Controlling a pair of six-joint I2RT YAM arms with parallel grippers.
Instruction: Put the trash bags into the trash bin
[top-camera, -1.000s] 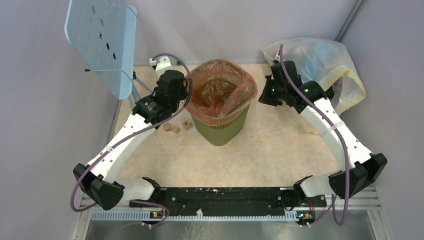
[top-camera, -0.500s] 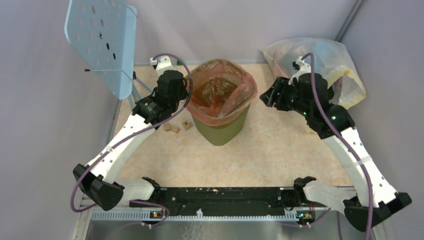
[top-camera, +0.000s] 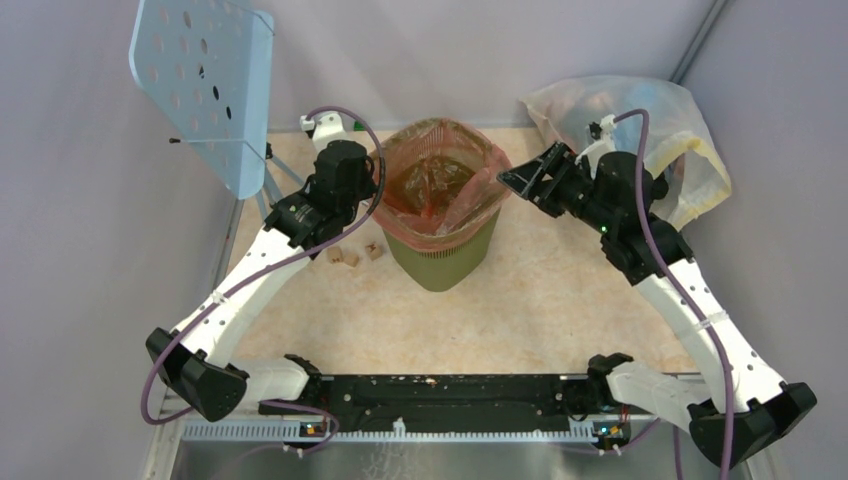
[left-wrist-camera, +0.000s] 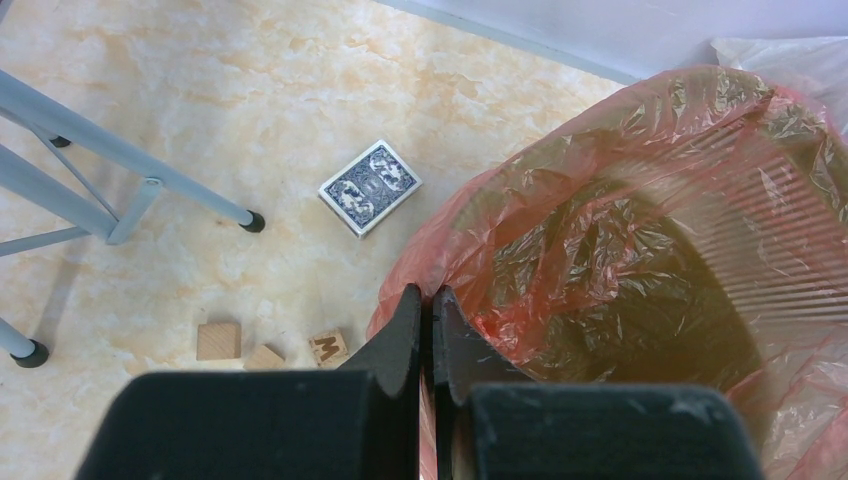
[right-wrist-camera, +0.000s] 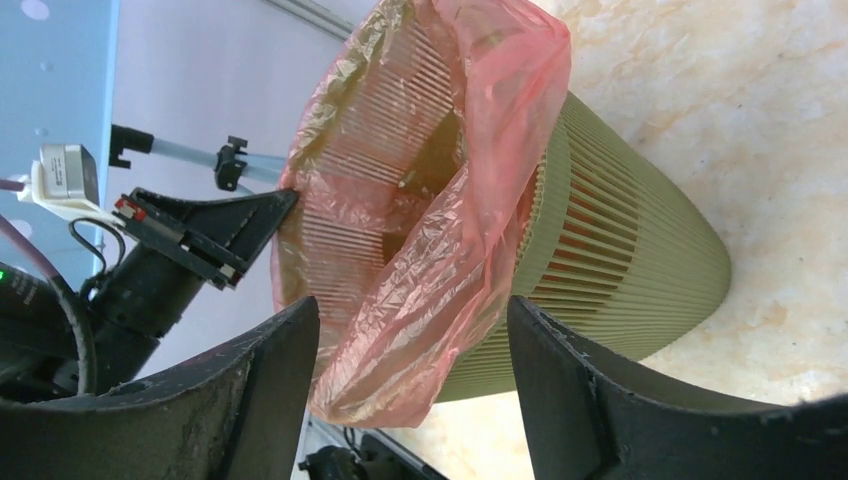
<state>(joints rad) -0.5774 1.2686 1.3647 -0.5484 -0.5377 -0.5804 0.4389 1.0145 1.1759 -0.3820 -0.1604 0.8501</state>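
The olive-green trash bin (top-camera: 442, 258) stands mid-table with the red trash bag (top-camera: 440, 185) lining it, its rim folded out over the bin's top. My left gripper (top-camera: 372, 190) is at the bin's left rim, shut, with a thin strip of the trash bag's edge (left-wrist-camera: 600, 250) pinched between its fingertips (left-wrist-camera: 425, 292). My right gripper (top-camera: 508, 180) is open just off the right rim. In the right wrist view its fingers (right-wrist-camera: 412, 305) stand wide apart, with the bag's overhanging fold (right-wrist-camera: 440, 270) and the bin's wall (right-wrist-camera: 620, 260) beyond them, untouched.
A pale blue perforated stand (top-camera: 205, 85) rises at the back left, its legs (left-wrist-camera: 120, 190) on the table. A large clear stuffed bag (top-camera: 650, 120) lies back right, behind my right arm. Small wooden blocks (top-camera: 350, 255) and a blue card deck (left-wrist-camera: 370, 186) lie left of the bin.
My right gripper has opened, and its arm has swung round so the fingers point at the bin's right rim. The left arm and the bag have not moved.
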